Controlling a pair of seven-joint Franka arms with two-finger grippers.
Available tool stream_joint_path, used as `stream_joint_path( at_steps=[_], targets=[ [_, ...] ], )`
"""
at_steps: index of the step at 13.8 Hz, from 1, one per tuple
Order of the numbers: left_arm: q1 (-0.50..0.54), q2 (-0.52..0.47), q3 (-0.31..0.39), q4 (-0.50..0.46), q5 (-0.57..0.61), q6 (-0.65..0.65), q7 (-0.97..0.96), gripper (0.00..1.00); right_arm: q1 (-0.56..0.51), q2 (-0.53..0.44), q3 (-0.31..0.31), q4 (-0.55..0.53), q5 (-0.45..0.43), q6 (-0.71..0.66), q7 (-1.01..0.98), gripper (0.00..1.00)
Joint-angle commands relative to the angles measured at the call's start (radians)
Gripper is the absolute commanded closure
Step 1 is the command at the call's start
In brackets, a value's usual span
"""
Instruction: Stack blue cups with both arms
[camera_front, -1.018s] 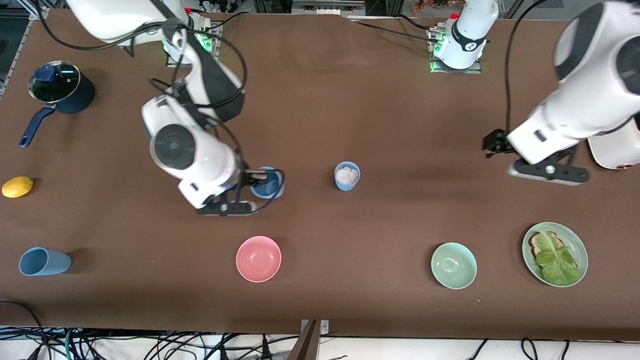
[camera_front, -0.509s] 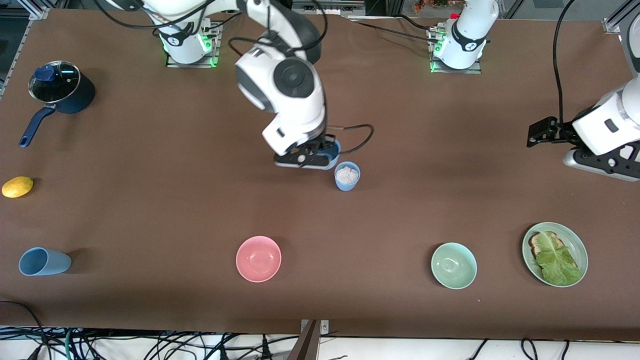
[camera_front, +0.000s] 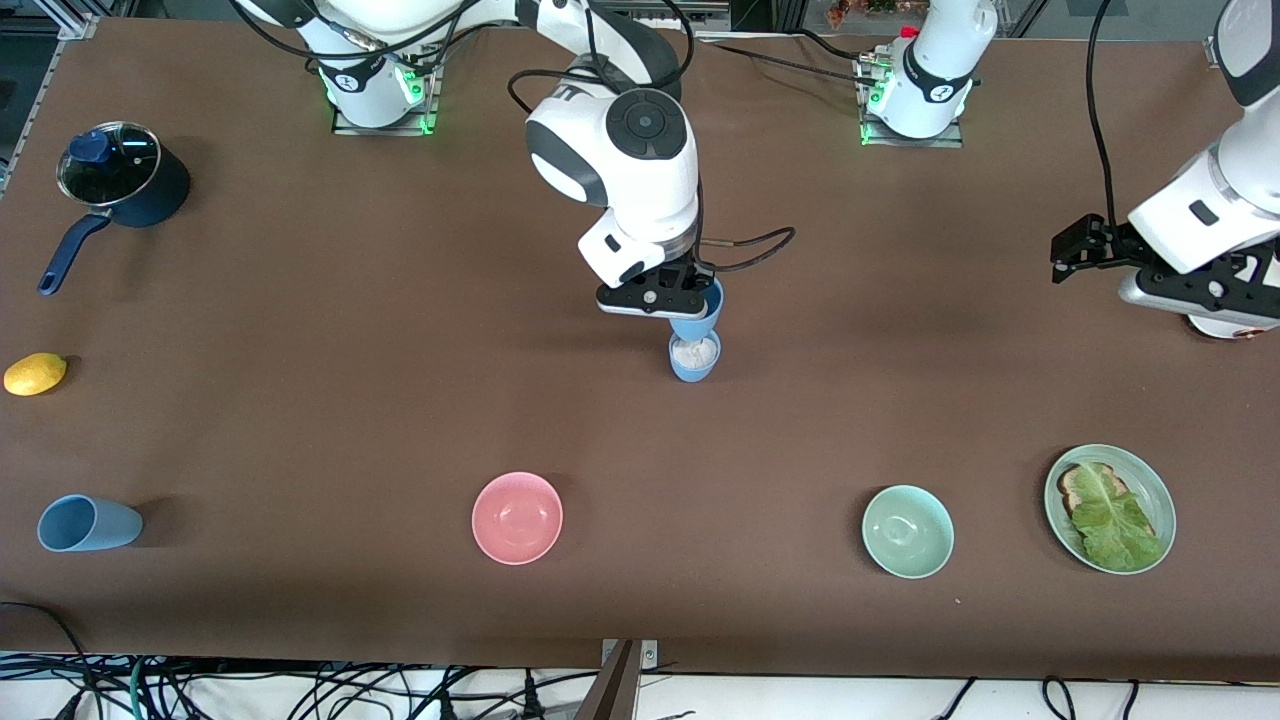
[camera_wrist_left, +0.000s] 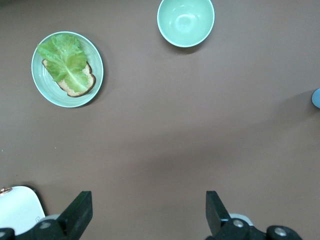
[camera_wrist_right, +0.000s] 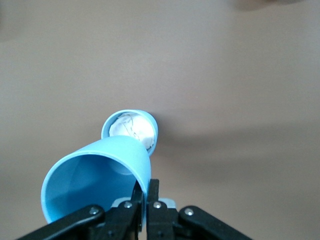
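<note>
My right gripper (camera_front: 690, 300): jaws clamped on blue cup (camera_front: 697, 312) rim, over paper-filled cup (camera_front: 694, 358). Left gripper (camera_wrist_left: 145, 215): jaws wide, empty, waiting over bench (camera_front: 300, 300).

light-blue cups (camera_front: 694, 358), pink bowl (camera_front: 517, 517), pale green bowl (camera_front: 907, 531), yellow lemon (camera_front: 35, 374)

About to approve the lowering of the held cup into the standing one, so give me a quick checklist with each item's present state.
1. Right claw shut on held blue cup by its rim: ok.
2. Held cup over the standing blue cup: ok.
3. Held cup upright: not ok, tilted.
4. Standing cup empty: not ok, a whitish crumpled wad lies inside.
5. Left claw open, waiting over bare table toward the left arm's end: ok.
6. Third blue cup upright: not ok, on its side.
</note>
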Motion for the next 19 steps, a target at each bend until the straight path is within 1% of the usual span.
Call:
stream_joint_path(
  at_steps=[1,3,5,7,8,11,12,17,19],
  targets=[
    [-0.029,-0.099,0.022,-0.125,-0.020,0.067,-0.031,0.00,0.012,0.023,-0.007,0.022,-0.018,0.031,0.013,1.00],
    [-0.032,-0.099,0.022,-0.126,-0.020,0.067,-0.031,0.00,0.015,0.025,-0.008,0.021,-0.018,0.033,0.013,1.00],
    [-0.064,-0.096,0.047,-0.121,-0.018,0.064,-0.028,0.00,0.016,0.027,-0.017,0.021,-0.018,0.033,0.013,1.00],
    [-0.067,-0.085,0.052,-0.113,-0.019,0.064,-0.030,0.00,0.016,0.033,-0.025,0.021,-0.020,0.034,0.010,1.00],
    [-0.064,-0.079,0.051,-0.103,-0.020,0.058,-0.030,0.00,0.016,0.036,-0.030,0.021,-0.020,0.039,0.005,1.00],
    [-0.055,-0.026,0.051,-0.023,-0.021,-0.002,-0.030,0.00,0.015,0.040,-0.033,0.022,-0.020,0.065,0.004,1.00],
    [-0.057,-0.018,0.049,-0.014,-0.021,-0.011,-0.030,0.00,0.016,0.046,-0.033,0.022,-0.020,0.069,0.005,1.00],
    [-0.060,-0.016,0.046,-0.009,-0.023,-0.013,-0.048,0.00,0.016,0.056,-0.039,0.021,-0.020,0.091,0.002,1.00],
    [-0.064,-0.016,0.045,-0.011,-0.021,-0.013,-0.051,0.00,0.016,0.062,-0.045,0.021,-0.038,0.094,0.004,1.00]
  ],
)
